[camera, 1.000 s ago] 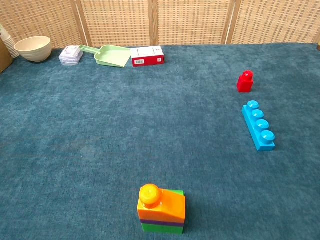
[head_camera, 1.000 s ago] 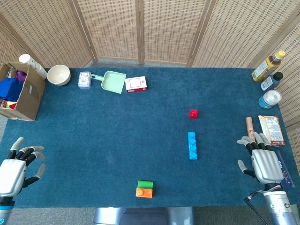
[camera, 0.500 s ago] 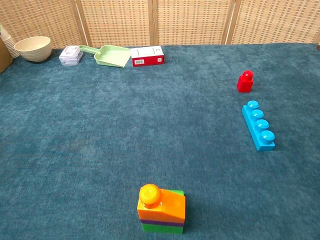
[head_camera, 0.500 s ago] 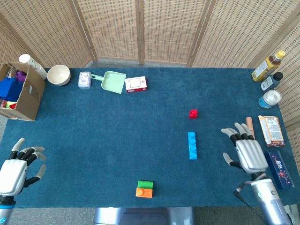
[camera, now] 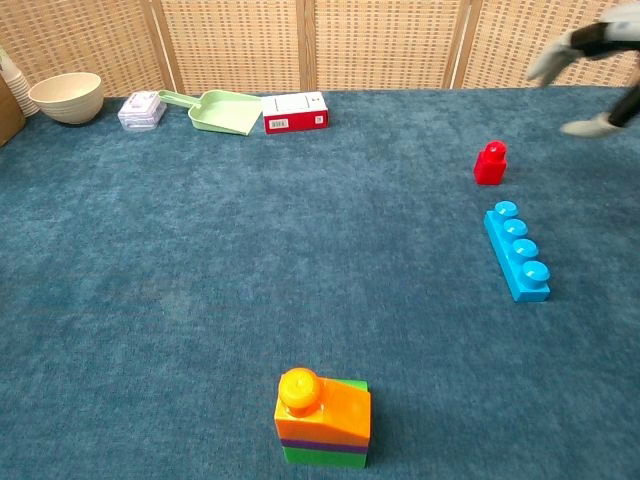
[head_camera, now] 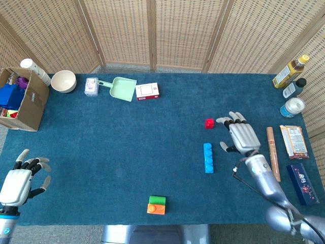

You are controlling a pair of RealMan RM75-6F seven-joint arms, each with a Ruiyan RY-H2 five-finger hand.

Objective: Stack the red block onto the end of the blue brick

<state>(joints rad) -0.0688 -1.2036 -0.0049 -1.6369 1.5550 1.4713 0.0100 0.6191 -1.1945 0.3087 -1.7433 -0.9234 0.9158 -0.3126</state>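
Right robot hand (head_camera: pixel 242 135) hovers with fingers spread, holding nothing, just right of the red block (head_camera: pixel 209 123). That block sits on the worktop (head_camera: pixel 127 142) just beyond the blue brick (head_camera: pixel 208 157). Left robot hand (head_camera: pixel 20 180) is spread too, near the front-left corner.

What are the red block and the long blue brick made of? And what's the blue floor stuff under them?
The red block and blue brick look like hard, smooth plastic: bright even colour, molded studs, slight shine. The surface beneath looks like short-pile carpet or felt: matte and fuzzy-textured, though the exact fabric cannot be told.
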